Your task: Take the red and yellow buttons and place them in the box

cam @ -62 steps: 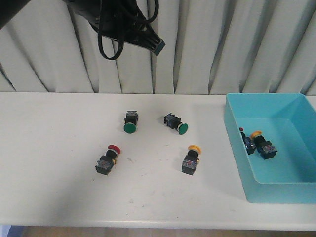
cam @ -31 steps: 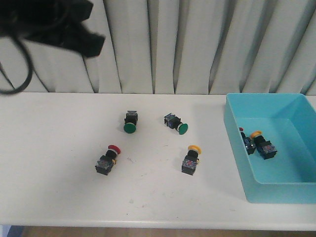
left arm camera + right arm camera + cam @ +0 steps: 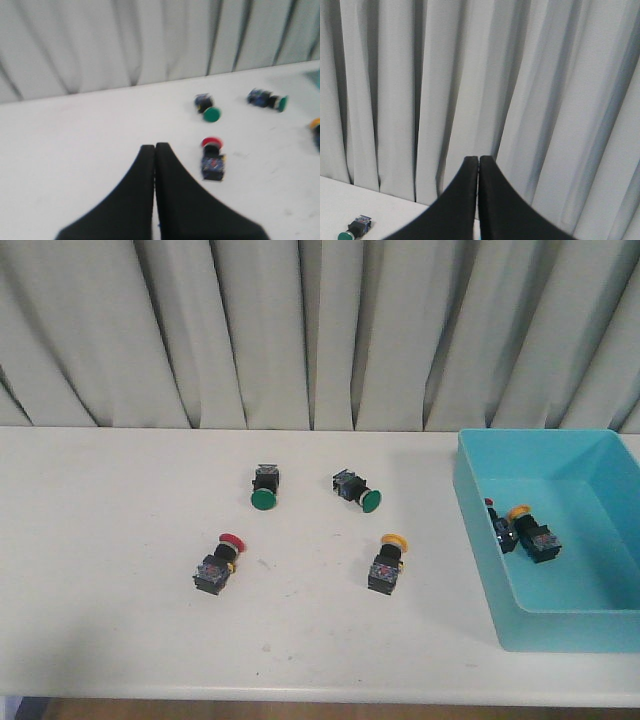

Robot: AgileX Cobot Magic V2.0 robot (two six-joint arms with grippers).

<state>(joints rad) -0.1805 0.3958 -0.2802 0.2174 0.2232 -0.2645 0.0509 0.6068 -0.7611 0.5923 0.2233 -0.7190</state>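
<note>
A red button lies on the white table at front left, and a yellow button lies at front centre. The turquoise box stands at the right and holds a red button and a yellow button. Neither gripper shows in the front view. In the left wrist view my left gripper is shut and empty, above the table, apart from the red button. In the right wrist view my right gripper is shut and empty, facing the curtain.
Two green-capped buttons lie behind the red and yellow ones; they also show in the left wrist view. One green button shows in the right wrist view. A pleated grey curtain backs the table.
The left arm, seen high at the top of the front view earlier, has swung left and gone out of that view. The buttons and the box have not moved.
</note>
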